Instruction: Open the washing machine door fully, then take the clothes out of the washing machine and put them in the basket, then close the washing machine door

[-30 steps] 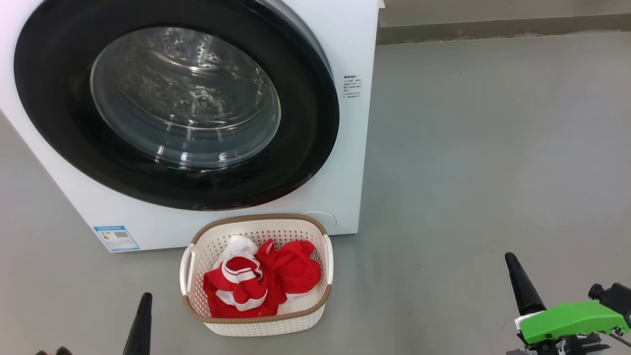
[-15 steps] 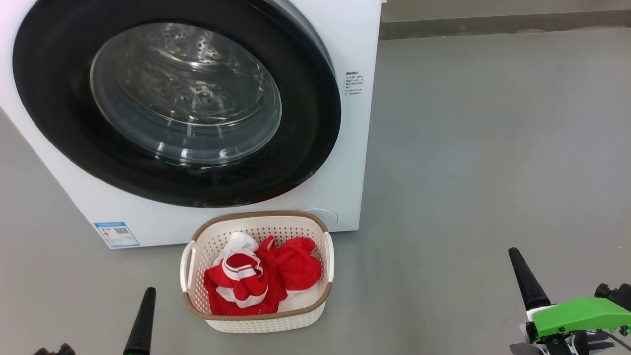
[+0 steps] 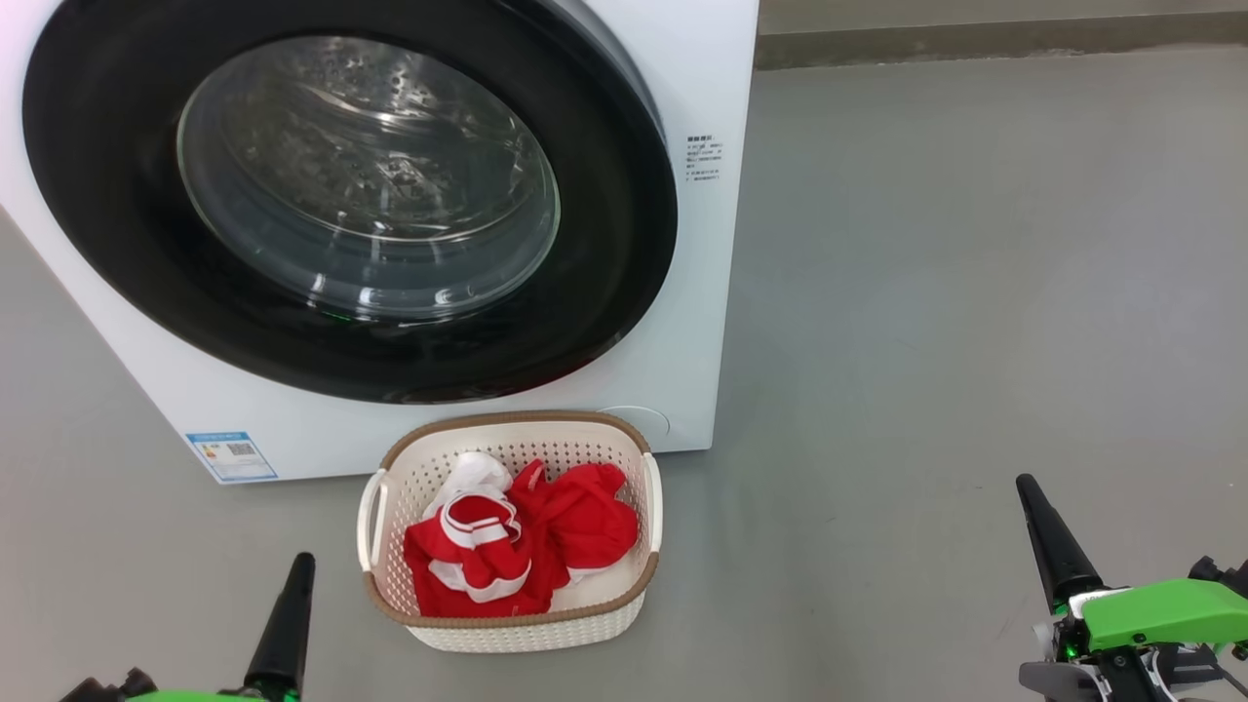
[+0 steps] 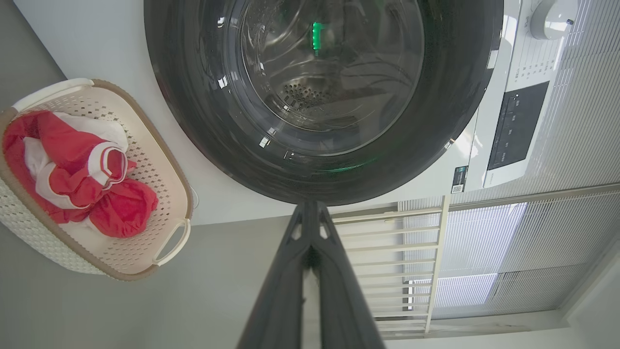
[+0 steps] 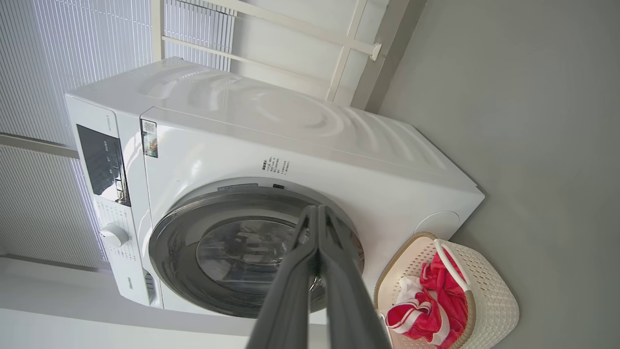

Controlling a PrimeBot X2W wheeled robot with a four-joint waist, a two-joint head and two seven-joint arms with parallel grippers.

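Head view: large round glossy-black-rimmed glass washing machine door (image 3: 97,244) looks shut on the big white boxy washing machine (image 3: 702,292). Bright red clothes w/ white trim (image 3: 556,526) lie in the small cream perforated basket (image 3: 517,420), at 6 o'clock of the door. We judge the task done; step = hold clear. Left gripper (image 3: 303,567) at 8 o'clock of basket, right gripper (image 3: 1027,489) at 4 o'clock, both w/ fingers pressed together, nothing held. On any retreat, keep the left tip off the basket handle. Grey floor (image 3: 926,292) is open at 3 o'clock; machine front is just beside the basket rim.
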